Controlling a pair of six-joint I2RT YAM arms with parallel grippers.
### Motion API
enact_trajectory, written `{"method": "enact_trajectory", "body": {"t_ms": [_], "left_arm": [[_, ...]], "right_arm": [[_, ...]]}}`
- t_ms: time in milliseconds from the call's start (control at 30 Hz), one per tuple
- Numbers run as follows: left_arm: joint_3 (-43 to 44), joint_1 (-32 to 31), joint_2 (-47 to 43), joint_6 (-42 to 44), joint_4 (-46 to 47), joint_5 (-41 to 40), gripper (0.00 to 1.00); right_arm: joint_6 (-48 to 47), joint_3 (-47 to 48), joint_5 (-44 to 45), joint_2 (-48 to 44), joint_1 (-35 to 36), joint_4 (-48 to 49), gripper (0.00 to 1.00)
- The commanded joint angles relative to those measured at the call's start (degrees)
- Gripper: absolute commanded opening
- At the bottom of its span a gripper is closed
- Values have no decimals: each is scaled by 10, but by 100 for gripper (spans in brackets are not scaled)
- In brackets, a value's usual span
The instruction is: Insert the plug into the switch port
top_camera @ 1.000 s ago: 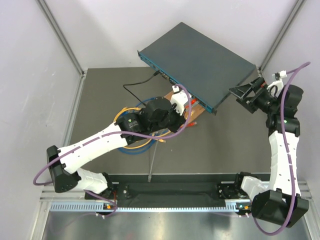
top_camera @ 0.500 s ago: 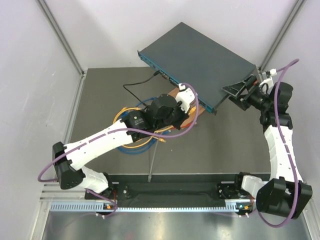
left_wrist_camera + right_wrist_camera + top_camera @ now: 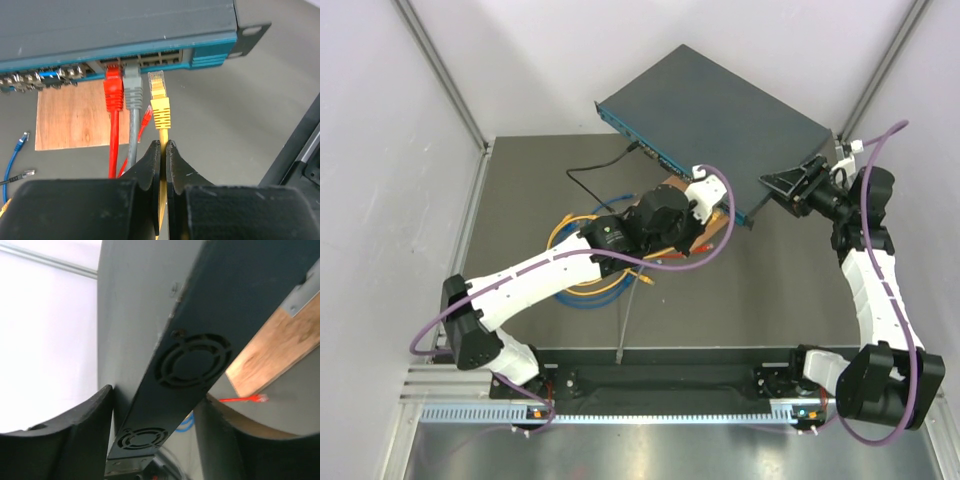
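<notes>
The switch [image 3: 720, 120] is a flat dark teal-grey box, tilted up at the back of the table. My left gripper [image 3: 163, 145] is shut on a yellow cable just behind its yellow plug [image 3: 159, 102]. The plug's clear tip sits just short of the port row on the switch's front face [image 3: 115, 25], right of a red plug [image 3: 113, 90] and a grey plug [image 3: 133, 92] seated in ports. My right gripper [image 3: 152, 395] straddles the switch's vented side face [image 3: 195, 315], one finger against the top and one against the underside. From above it [image 3: 782, 185] sits at the switch's right corner.
A brown wooden board [image 3: 70, 117] lies under the switch's front edge. Coiled yellow and blue cables [image 3: 575, 285] lie under the left arm, and a black cable [image 3: 590, 170] runs to the switch. A loose red plug [image 3: 250, 399] rests by the board. Walls stand close behind.
My right gripper moved left onto the switch's right corner and its jaws narrowed around it. The left arm carried the yellow plug rightward and closer to the switch's front face.
</notes>
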Motion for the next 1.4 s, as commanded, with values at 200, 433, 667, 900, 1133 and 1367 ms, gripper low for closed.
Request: {"method": "enact_trajectory", "body": {"t_ms": [200, 433, 667, 900, 1133, 1367], "left_arm": [[68, -2, 23, 9, 10, -23, 0], [78, -2, 40, 9, -5, -35, 0], [79, -2, 39, 7, -9, -50, 0], [115, -1, 49, 1, -9, -51, 0], [152, -1, 78, -12, -15, -26, 0], [166, 0, 100, -14, 4, -30, 0]], "right_arm": [[-20, 2, -2, 2, 5, 27, 26], [-21, 4, -5, 3, 5, 24, 5], [-23, 6, -5, 4, 5, 23, 0], [-33, 3, -3, 2, 5, 24, 0], [-33, 0, 2, 1, 12, 32, 0], [-14, -20, 4, -8, 24, 63, 0]]}}
